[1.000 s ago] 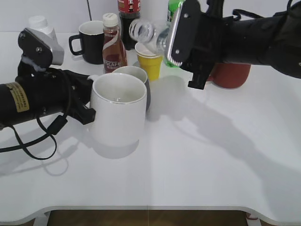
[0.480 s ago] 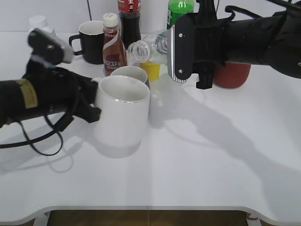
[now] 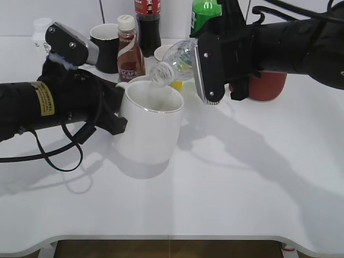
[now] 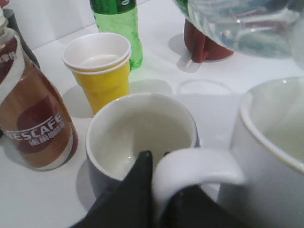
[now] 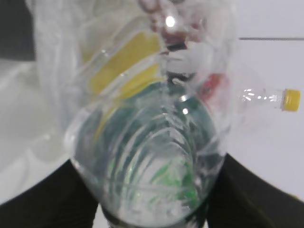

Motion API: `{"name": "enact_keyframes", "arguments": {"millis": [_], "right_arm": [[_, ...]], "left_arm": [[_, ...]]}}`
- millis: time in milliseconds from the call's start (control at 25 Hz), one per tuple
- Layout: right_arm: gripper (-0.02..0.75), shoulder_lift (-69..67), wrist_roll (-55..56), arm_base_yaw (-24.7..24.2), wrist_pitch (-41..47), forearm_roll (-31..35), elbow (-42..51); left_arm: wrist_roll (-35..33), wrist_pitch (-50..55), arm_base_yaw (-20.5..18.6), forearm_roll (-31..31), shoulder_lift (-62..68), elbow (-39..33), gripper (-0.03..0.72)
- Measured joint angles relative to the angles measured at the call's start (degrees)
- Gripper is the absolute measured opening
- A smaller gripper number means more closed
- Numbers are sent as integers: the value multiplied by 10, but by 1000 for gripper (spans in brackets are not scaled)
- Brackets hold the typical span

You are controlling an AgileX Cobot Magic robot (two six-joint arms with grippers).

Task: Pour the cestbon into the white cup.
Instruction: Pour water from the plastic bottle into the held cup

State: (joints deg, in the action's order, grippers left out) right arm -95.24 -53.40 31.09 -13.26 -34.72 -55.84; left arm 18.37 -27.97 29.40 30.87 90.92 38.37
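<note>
- The right gripper (image 3: pixel 215 67) pinches a clear water bottle (image 3: pixel 177 56), tipped mouth-down toward 8 o'clock, its open neck just above the far rim of the white mug (image 3: pixel 148 123) at mid-surface.
- The left gripper (image 4: pixel 159 199) is clamped on the mug's handle (image 4: pixel 194 164), steadying the mug on the white surface (image 3: pixel 242 183).
- In the right wrist view, water fills the ribbed bottle (image 5: pixel 152 156) down toward its neck; whether a stream is falling yet cannot be told.
- Risk one: the neck sits close to the rim's edge at 1 o'clock, not over the mug's middle. Any drift away from the mug would likely send water down the outside wall and onto the surface.
- Risk two: a grey-sided mug (image 4: pixel 142 137) stands just behind the white one, at 12 o'clock from it, with a yellow paper cup (image 4: pixel 99 66) and a brown coffee bottle (image 3: pixel 129 54) near. An overshoot could fill the wrong vessel.
- Risk three: a steeper tilt might make the flow gulp and splash over the rim.
- Risk four: the thin bottle may flex under the squeeze and spurt.
</note>
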Motion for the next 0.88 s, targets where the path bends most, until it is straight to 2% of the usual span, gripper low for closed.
{"name": "enact_keyframes", "arguments": {"millis": [200, 520, 880], "right_arm": [[429, 0, -63, 0, -2, 21, 0], [429, 0, -292, 0, -59, 211, 0], [429, 0, -380, 0, -88, 235, 0]], "left_arm": [[0, -1, 0, 3, 0, 0, 32], [0, -1, 0, 4, 0, 0, 32], [0, -1, 0, 5, 0, 0, 32]]}}
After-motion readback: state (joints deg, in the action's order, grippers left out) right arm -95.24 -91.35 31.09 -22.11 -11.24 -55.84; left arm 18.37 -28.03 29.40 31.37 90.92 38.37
